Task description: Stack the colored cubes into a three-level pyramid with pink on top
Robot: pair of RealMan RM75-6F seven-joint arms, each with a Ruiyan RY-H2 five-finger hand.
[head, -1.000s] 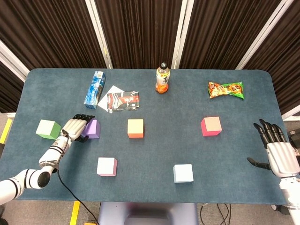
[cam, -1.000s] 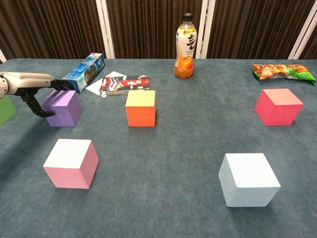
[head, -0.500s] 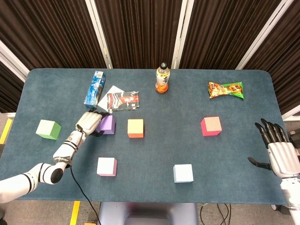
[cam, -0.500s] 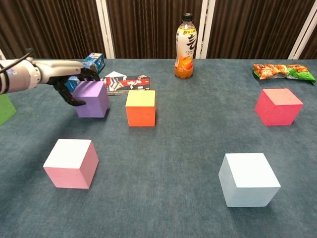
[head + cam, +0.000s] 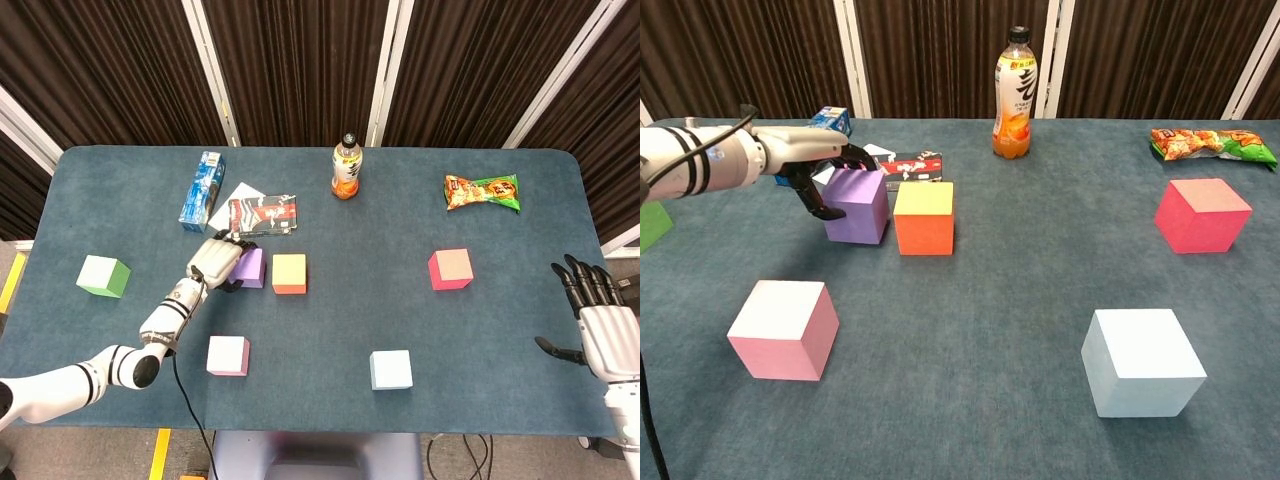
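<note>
While the base row is only being gathered, these lines give the risks:

Left hand: left hand (image 5: 216, 259) grips the purple cube (image 5: 862, 204), fingers wrapped over its top and near side.
Purple cube: sits beside the orange cube (image 5: 924, 217), a thin gap between them; whether it rests on the bench (image 5: 400, 210) or hangs just above it I cannot tell.
Right hand: right hand (image 5: 600, 320) holds nothing, fingers spread, at the bench's right edge, well apart from every cube.
Pink cube: pink cube (image 5: 785, 328) stands alone near the front left, untouched; it belongs on top, last.
Other cubes: green cube (image 5: 103, 276) far left, magenta cube (image 5: 451, 268) right, pale blue cube (image 5: 391, 369) front right, all scattered.
Stage: early, in my judgement; nothing is stacked.
Risk, nudging: pushing the purple cube further could shove the orange one askew, leaving a crooked base.
Risk, release: fingers on the near side may drag the cube when they let go.
Risk, gap: a gap left in the base row would let second-level cubes tip.
</note>
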